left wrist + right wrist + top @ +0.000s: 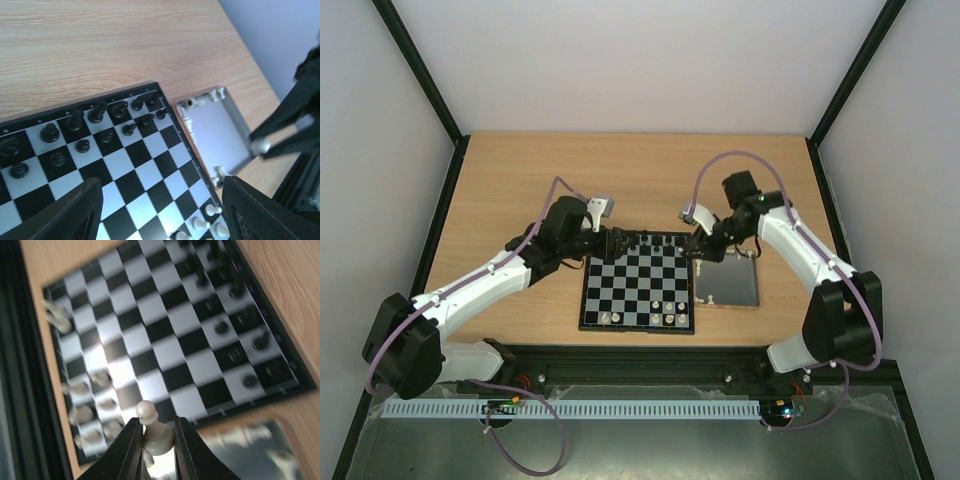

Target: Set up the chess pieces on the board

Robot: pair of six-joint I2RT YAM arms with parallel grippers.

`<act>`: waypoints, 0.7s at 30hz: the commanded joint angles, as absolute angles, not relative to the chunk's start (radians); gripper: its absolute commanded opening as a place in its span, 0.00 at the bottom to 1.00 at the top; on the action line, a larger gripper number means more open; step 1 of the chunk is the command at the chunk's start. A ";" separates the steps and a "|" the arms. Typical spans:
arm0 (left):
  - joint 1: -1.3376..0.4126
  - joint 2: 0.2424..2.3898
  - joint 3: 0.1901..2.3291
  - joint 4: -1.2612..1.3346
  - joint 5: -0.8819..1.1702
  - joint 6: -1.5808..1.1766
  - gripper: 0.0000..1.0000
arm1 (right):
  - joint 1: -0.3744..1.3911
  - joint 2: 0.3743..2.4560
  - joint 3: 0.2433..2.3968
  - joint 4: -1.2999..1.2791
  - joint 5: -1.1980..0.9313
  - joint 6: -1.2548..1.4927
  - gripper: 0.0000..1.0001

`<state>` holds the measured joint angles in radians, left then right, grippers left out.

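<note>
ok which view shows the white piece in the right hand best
The right wrist view: the white piece is close and sharp, pinched by the right hand. The left wrist view shows a pale blob at that hand's tip; from the top it is lost.

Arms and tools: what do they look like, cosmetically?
The left arm and right arm match: white link shells, bulky black joint housings, a lilac cable looping outside each. The left tool and right tool have two plain dark fingers. No markings legible.
</note>
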<state>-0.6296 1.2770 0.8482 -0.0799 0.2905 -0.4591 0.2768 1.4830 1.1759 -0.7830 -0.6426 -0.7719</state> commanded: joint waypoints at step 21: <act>-0.634 1.109 0.779 -0.161 0.228 -0.538 0.69 | 0.565 1.501 0.571 0.421 -0.618 -0.143 0.16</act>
